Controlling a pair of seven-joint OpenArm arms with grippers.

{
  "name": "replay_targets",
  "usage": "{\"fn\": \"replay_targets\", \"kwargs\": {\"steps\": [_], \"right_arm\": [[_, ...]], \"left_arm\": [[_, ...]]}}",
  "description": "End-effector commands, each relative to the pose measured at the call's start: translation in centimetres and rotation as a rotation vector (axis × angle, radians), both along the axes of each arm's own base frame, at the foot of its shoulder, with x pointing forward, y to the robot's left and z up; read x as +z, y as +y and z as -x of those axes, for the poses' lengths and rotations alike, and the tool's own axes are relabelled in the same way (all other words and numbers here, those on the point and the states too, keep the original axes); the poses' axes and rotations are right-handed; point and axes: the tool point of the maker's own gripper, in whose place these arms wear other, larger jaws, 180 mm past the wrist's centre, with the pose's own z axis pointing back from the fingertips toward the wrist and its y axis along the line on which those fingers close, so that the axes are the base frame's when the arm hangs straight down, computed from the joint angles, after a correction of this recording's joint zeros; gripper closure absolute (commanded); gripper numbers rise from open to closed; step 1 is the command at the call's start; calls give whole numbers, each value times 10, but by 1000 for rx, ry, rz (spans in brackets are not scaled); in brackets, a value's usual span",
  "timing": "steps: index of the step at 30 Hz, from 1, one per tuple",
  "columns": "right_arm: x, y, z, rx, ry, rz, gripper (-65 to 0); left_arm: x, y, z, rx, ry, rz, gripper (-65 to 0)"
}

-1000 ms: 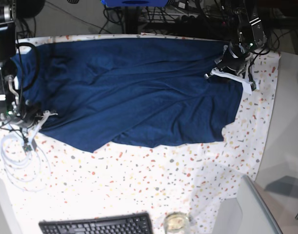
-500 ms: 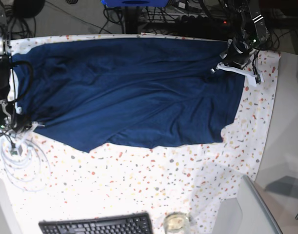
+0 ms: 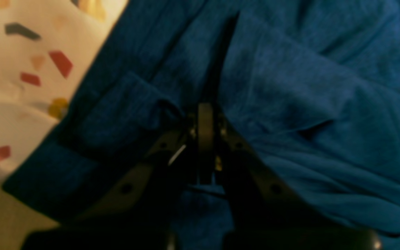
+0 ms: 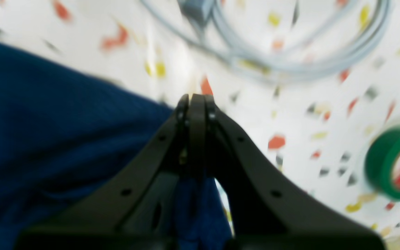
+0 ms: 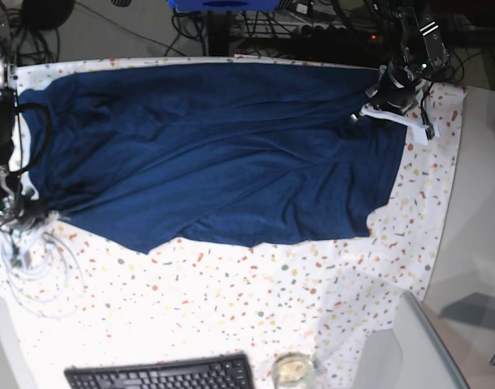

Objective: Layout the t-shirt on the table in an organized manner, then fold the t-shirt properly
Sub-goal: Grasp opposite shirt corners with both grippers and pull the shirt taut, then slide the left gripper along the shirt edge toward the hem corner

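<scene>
The dark navy t-shirt (image 5: 215, 146) lies spread wide and wrinkled across the far half of the speckled table (image 5: 231, 308). At its far right corner my left gripper (image 5: 377, 104) is shut on a fold of the fabric. The left wrist view shows that gripper (image 3: 205, 111) closed, with the t-shirt (image 3: 290, 86) bunched around its tips. At the shirt's near left corner my right gripper (image 5: 30, 212) is shut. In the right wrist view its tips (image 4: 196, 100) meet at the hem of the t-shirt (image 4: 47, 139), and blue cloth runs between the fingers.
A coil of white cable (image 5: 36, 259) lies by the right gripper on the left edge. A green tape roll (image 4: 394, 163) sits close to it. A black keyboard (image 5: 162, 374) and a glass (image 5: 293, 370) stand at the front edge. Dark cables crowd the back.
The grippers pulled apart with the shirt: the right one drew its corner toward the table's left edge, the left one barely moved. The cloth now lies stretched wider.
</scene>
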Motion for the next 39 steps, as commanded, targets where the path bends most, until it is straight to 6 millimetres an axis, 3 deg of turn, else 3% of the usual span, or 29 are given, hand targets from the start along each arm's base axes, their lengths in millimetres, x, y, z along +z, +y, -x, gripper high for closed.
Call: {"fn": "replay_targets", "kwargs": {"steps": [1, 4, 7, 8, 9, 13, 15, 22, 36, 39], "right_arm": [[37, -22, -19, -34, -112, 22, 0], [68, -6, -26, -32, -190, -8, 0], [66, 7, -25, -1, -138, -31, -2], [67, 11, -29, 16, -120, -50, -30], [65, 13, -29, 34, -92, -64, -69], [47, 30, -25, 146, 22, -134, -357], [38, 31, -23, 160, 28, -161, -432], [7, 29, -13, 104, 94, -231, -438], [-16, 47, 4, 195, 149, -179, -437], [-17, 45, 6, 193, 150, -177, -383]], "left_arm": [[20, 13, -14, 6, -69, -40, 0], [35, 18, -22, 9, -102, -58, 0], [51, 16, -34, -8, -130, -62, 0], [54, 17, -37, -14, -134, -65, 0], [55, 19, -39, -19, -132, -67, 0], [62, 31, -44, -53, -121, -103, 0], [65, 38, -45, -64, -119, -125, 0], [70, 54, -42, -72, -105, -170, 0], [69, 66, -44, -77, -93, -191, 0], [62, 72, -42, -73, -69, -189, 0]]}}
